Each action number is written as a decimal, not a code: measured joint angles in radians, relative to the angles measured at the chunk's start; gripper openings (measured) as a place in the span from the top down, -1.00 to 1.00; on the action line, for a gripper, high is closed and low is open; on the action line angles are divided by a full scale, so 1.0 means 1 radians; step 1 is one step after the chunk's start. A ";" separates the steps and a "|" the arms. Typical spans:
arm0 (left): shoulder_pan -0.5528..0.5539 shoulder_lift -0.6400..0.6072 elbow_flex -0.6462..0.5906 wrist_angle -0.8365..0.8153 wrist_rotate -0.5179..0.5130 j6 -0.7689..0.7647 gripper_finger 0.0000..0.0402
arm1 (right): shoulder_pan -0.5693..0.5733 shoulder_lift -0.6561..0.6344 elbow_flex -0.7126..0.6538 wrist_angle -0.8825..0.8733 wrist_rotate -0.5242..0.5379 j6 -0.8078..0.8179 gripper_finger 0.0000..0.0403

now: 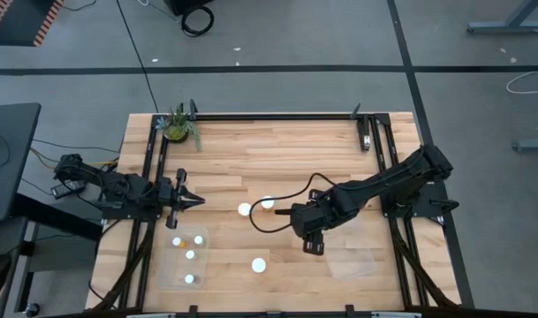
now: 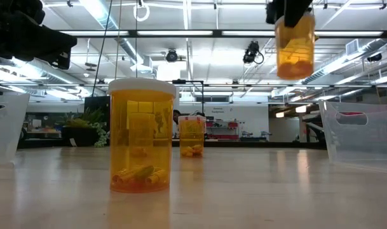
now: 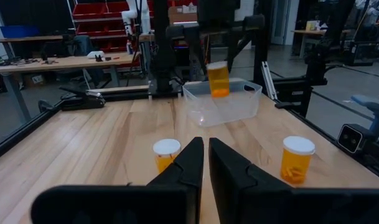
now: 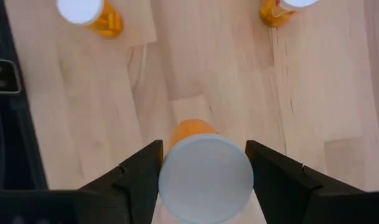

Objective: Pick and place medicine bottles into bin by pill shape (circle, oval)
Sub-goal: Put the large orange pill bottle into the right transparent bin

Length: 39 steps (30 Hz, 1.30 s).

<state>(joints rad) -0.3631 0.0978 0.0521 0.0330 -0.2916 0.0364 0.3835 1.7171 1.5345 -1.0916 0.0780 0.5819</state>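
Observation:
My right gripper [image 1: 313, 237] hangs above the table's middle right, shut on one orange medicine bottle [image 2: 295, 44] with a white cap [image 4: 205, 180]. In the left wrist view that bottle [image 3: 218, 78] shows in front of the clear right bin [image 3: 223, 102]. Three more bottles stand upright on their bases on the wood: two side by side [image 1: 245, 209] [image 1: 267, 203], one nearer the front [image 1: 259, 264]. The clear left bin [image 1: 167, 265] holds several bottles. My left gripper [image 1: 196, 201] waits shut at the table's left. My right gripper pinches the bottle's white cap by its round side [image 4: 170, 177] between the two fingers [image 4: 139, 168]. The fingers come from above, pointing steeply down. The bottle hangs upright below them, its orange body [image 2: 295, 54] lifted well clear of the table.
The right bin [image 1: 357, 256] lies on the table by my right gripper, toward the right edge. A green potted plant [image 1: 178, 126] stands at the far left corner. Black frame rails [image 1: 277, 116] run along the table's far edge and its sides.

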 joint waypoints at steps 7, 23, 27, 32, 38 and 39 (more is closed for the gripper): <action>0.000 0.000 0.000 0.000 0.000 0.000 0.88 | 0.031 -0.032 -0.001 -0.072 0.014 0.066 -0.14; 0.000 0.000 0.000 0.000 0.000 0.000 0.86 | 0.164 -0.030 -0.136 -0.176 0.055 0.335 -0.14; 0.000 0.000 0.000 0.000 0.000 0.000 0.88 | 0.188 -0.030 -0.214 -0.175 0.068 0.404 -0.14; 0.000 0.000 0.000 0.000 0.000 0.000 0.86 | 0.207 -0.030 -0.320 -0.162 0.070 0.449 -0.14; 0.000 0.000 0.000 0.000 0.000 0.000 0.82 | 0.208 -0.030 -0.422 -0.043 0.018 0.441 -0.14; 0.000 0.000 0.000 0.000 0.000 0.000 0.82 | 0.208 -0.030 -0.429 -0.031 0.015 0.440 -0.14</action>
<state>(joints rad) -0.3633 0.0978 0.0521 0.0334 -0.2916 0.0364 0.5915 1.6871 1.1057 -1.1228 0.0929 1.0223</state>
